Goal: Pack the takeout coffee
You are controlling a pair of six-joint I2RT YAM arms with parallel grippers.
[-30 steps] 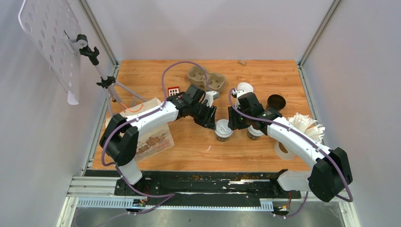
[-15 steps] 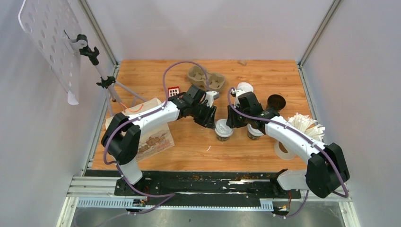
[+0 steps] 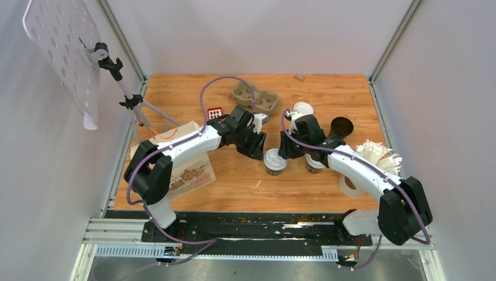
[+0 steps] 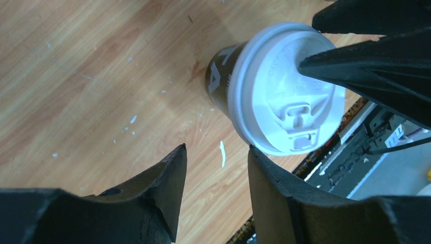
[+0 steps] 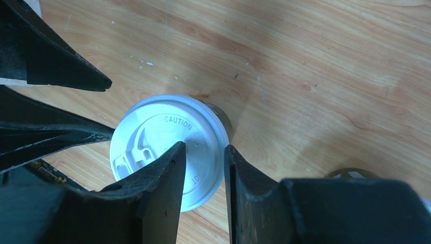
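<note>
A lidded coffee cup [image 3: 274, 161] stands upright near the middle of the tabletop [image 3: 327, 88]. Its long axis is vertical, white lid up, sip tab toward the near edge. The left end effector [image 4: 216, 148], fingers apart and empty, sits just left of it. The right end effector [image 5: 203, 146], fingers narrowly apart, hangs over the lid. There are two lidded cups: a second lidded cup [image 3: 314, 166] stands just right, partly under the right arm. One open dark cup [image 3: 341, 125] and one pulp tray [image 3: 255, 97] lie farther back, with one paper bag [image 3: 186, 167] at left.
</note>
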